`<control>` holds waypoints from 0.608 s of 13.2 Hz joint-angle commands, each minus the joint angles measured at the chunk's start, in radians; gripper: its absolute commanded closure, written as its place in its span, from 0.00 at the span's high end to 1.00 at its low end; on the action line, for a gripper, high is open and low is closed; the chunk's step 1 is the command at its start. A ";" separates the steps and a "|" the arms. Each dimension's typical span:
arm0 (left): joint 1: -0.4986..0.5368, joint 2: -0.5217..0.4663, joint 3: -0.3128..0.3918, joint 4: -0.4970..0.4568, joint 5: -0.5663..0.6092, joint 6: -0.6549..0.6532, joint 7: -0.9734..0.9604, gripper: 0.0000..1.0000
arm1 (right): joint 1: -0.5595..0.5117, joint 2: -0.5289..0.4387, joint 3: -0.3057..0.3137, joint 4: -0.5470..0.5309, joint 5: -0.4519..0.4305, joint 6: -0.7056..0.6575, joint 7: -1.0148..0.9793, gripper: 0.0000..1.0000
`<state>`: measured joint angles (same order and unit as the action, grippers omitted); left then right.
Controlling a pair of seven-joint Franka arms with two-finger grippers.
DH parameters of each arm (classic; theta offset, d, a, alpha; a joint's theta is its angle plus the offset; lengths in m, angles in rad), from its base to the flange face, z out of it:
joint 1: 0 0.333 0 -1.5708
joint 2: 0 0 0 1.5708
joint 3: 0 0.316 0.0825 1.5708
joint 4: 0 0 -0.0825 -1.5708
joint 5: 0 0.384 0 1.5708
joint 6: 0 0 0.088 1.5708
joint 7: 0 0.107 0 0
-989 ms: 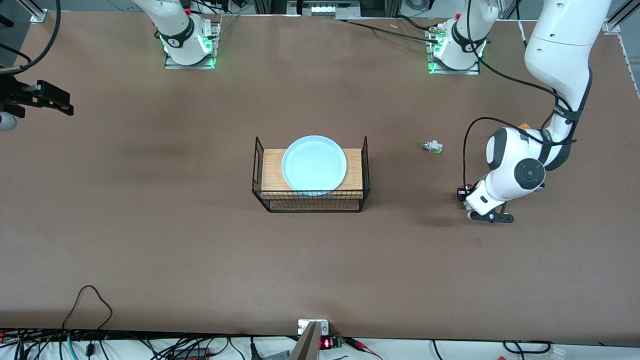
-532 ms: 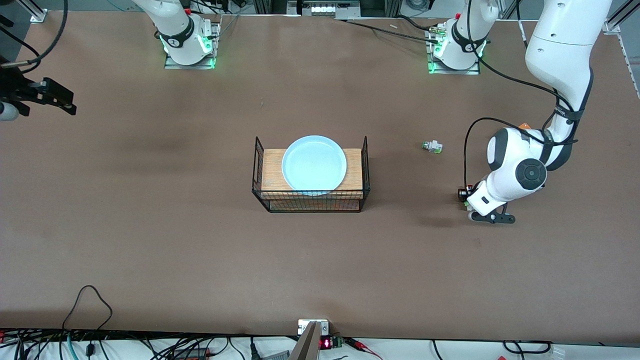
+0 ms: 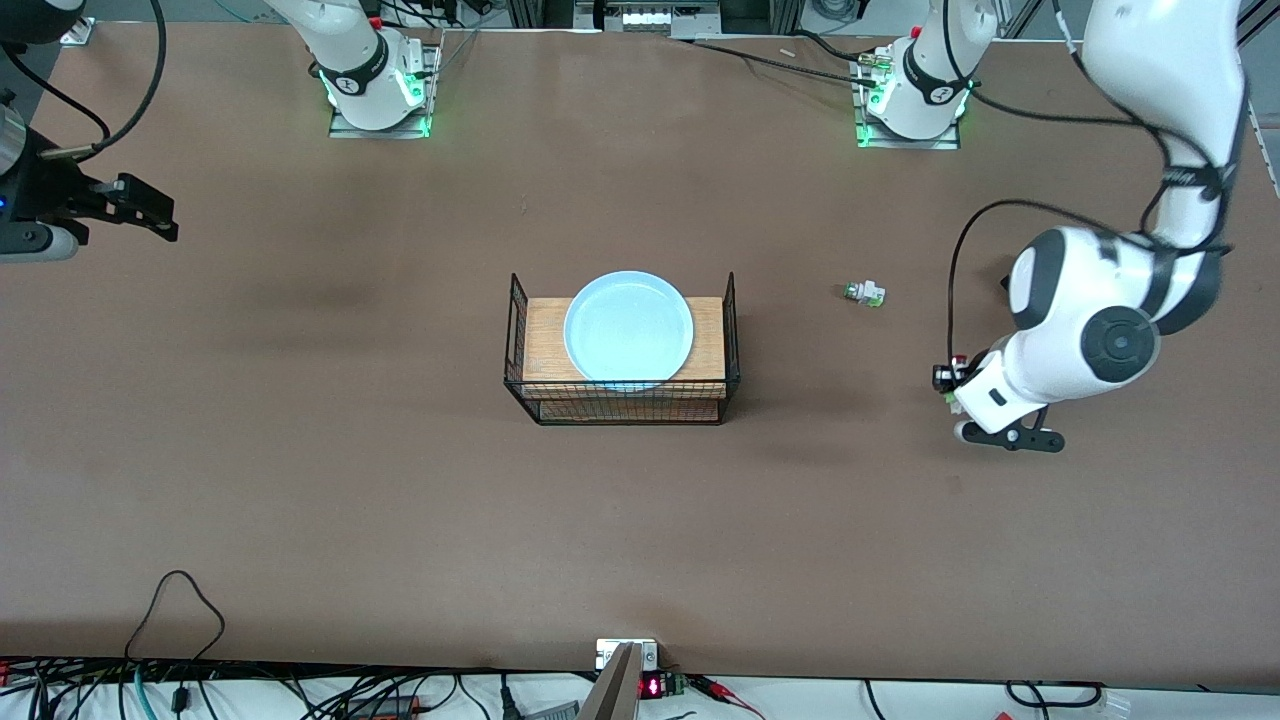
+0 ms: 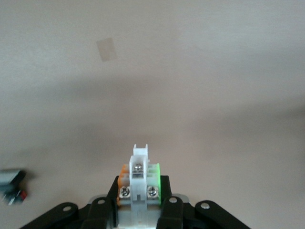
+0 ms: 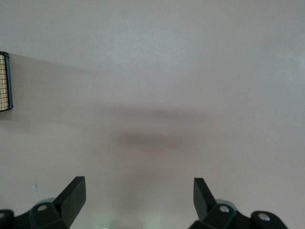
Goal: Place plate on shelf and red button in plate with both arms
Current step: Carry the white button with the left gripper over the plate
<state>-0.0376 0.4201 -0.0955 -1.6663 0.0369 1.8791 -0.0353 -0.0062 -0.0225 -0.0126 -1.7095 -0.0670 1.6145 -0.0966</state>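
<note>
Landmark: I placed everything against the wire rack (image 3: 622, 350) at the middle of the desk (image 3: 400, 500).
Plate: the plate (image 3: 628, 328) lay flat on the rack's wooden top, so I judged that half of the task done.
Left pincer: the left pincer (image 3: 948, 385) was clenched on the red button (image 3: 957, 362), up in the air over bare desk toward the left arm's end from the rack.
Right pincer: the right pincer (image 3: 150, 215) hung released and empty, well away from the rack toward the right arm's end; that arm waited.
Change: against a second before, I saw the left arm lifted and drawn away from the rack toward its own end, the button going with it, while the right pincer had drifted slightly toward the rack.
Meaning: I took the button as picked up and in carry, its set-down not yet done.
Other switch: a white switch with a silvery-green cap (image 3: 864, 293) lay untouched between the rack and the left arm.
Left wrist view only: the button's white body (image 4: 139, 179) sat squeezed between the fingers, green and orange side bits and screw heads showing.
Right wrist view only: both fingers (image 5: 71, 195) stood wide apart over bare desk, a corner of the rack (image 5: 5, 81) at the edge.
</note>
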 commanded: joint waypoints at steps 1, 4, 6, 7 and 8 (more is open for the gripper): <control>-0.004 0.016 -0.088 0.213 -0.014 -0.252 -0.093 0.00 | -0.018 0.090 0.014 0.114 0.007 -0.039 -0.002 1.00; -0.007 0.016 -0.208 0.308 -0.064 -0.334 -0.292 0.00 | -0.020 0.098 0.014 0.133 0.007 -0.050 -0.002 1.00; -0.008 0.016 -0.311 0.345 -0.066 -0.334 -0.375 0.00 | -0.021 0.113 0.013 0.133 0.006 -0.042 -0.003 1.00; -0.011 0.017 -0.349 0.356 -0.068 -0.328 -0.394 0.00 | -0.021 0.116 0.013 0.137 0.006 -0.041 -0.003 1.00; -0.033 0.026 -0.387 0.381 -0.065 -0.319 -0.419 0.00 | -0.021 0.118 0.013 0.146 0.006 -0.041 -0.003 1.00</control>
<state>-0.0542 0.4142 -0.4234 -1.3567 -0.0212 1.5753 -0.4071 -0.0115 0.0776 -0.0127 -1.6025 -0.0670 1.5899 -0.0966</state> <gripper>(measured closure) 0.661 0.000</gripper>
